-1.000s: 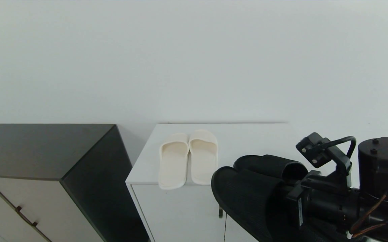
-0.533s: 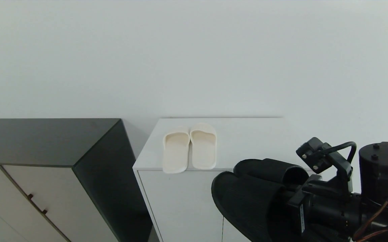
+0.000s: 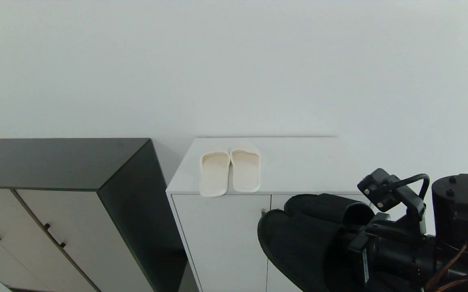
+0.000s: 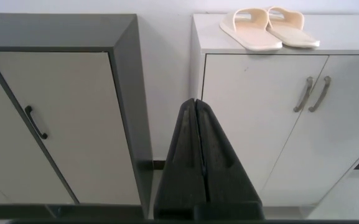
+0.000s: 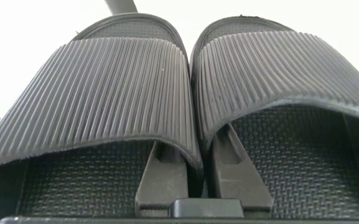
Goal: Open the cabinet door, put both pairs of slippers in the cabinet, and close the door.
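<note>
Clamped in the right gripper [image 5: 196,163], jaws pinched on the two touching inner walls beneath the straps: black slippers [image 3: 299,239], held as a pair low in front of the white cabinet [image 3: 222,243], across its centre seam and right-hand door. Resting on that cabinet's top, at the very front edge toward the left corner: cream slippers [image 3: 230,172]. Pressed shut on nothing, facing the gap between the white cabinet and the dark cabinet [image 3: 55,162]: left gripper [image 4: 195,109]. Both doors closed, handles [image 4: 313,94] side by side at the seam. Main hazard, judging from this: swinging a door outward into the black pair and knocking it loose from a grip on two thin walls only. Likely to shed one slipper under any bump or quick swing. Also worth fearing: prodding a handle with closed jaws and skidding off, or brushing the cream pair off the front edge while reaching up. Safer to draw the load back first, then work the handle with the free left gripper.
</note>
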Motion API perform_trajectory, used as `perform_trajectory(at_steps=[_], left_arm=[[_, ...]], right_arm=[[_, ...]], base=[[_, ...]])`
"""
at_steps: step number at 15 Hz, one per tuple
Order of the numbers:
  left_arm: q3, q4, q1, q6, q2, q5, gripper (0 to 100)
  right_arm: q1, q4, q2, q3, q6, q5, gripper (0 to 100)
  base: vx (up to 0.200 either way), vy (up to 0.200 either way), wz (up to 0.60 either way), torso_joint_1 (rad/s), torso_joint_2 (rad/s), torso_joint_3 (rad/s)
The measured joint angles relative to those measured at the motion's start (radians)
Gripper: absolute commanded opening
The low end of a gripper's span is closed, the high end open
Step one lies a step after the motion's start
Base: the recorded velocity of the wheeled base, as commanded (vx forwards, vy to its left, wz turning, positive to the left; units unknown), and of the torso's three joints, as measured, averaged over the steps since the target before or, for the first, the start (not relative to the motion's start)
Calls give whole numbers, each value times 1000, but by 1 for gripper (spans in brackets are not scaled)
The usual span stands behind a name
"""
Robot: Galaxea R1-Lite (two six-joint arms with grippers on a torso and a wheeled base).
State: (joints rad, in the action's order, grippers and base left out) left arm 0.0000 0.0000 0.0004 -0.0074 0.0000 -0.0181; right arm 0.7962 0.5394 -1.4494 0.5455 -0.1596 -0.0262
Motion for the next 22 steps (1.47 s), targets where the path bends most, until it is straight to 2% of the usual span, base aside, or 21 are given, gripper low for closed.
perform_trajectory(at_steps=[8,18,19,22], left_arm=[[0,0,0,-9,0,0,0],[0,0,0,-2,0,-2,0],[0,0,0,-4,0,0,100],[0,0,0,-7,0,0,100]], right_arm=[[-1,5,-24,-5,0,-1,0],[11,5,-20,-23,0,0,0],[12,5,-20,-23,0,0,0],[14,5,-19,-26,0,0,0]], base=[[0,0,0,-5,6,5],[0,0,0,-200,470,266],[0,0,0,-227,544,325],[0,0,0,-206,526,315]])
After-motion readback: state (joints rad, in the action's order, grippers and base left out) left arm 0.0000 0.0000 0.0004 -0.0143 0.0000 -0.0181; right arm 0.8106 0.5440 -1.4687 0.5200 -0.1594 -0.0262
